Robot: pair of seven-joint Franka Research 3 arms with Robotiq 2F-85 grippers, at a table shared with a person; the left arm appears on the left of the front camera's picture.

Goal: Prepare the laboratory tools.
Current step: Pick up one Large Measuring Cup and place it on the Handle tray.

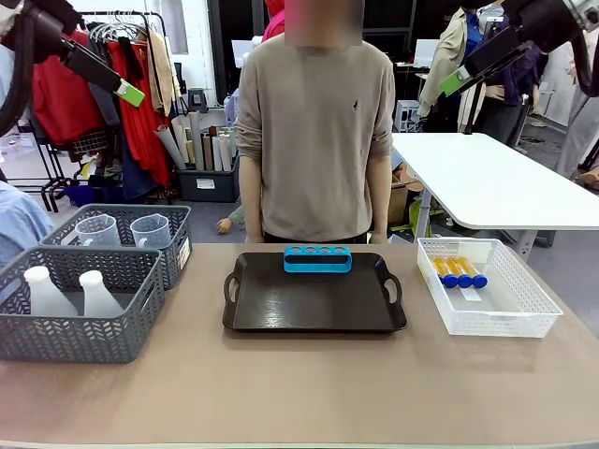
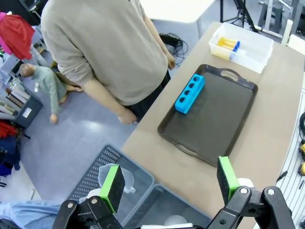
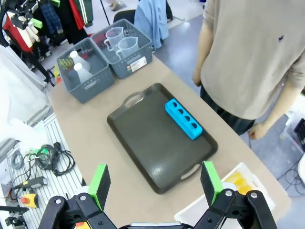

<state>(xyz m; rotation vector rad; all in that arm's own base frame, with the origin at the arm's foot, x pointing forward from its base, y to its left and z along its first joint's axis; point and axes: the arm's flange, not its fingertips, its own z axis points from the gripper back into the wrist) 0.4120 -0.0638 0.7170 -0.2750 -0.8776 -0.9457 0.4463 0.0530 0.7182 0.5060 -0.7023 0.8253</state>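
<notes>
Tubes (image 1: 459,271): 3 slim, blue-capped | white mesh basket (image 1: 487,327) | tray (image 1: 309,304): glossy dark rectangle

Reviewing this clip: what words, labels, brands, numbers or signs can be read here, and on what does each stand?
No text here can be read.
White label on the far grey basket: print too small to read.
Small dark emblem on the person's sweater: too small to make out.
White sticker on the dark bin behind the table: blurred.
</notes>
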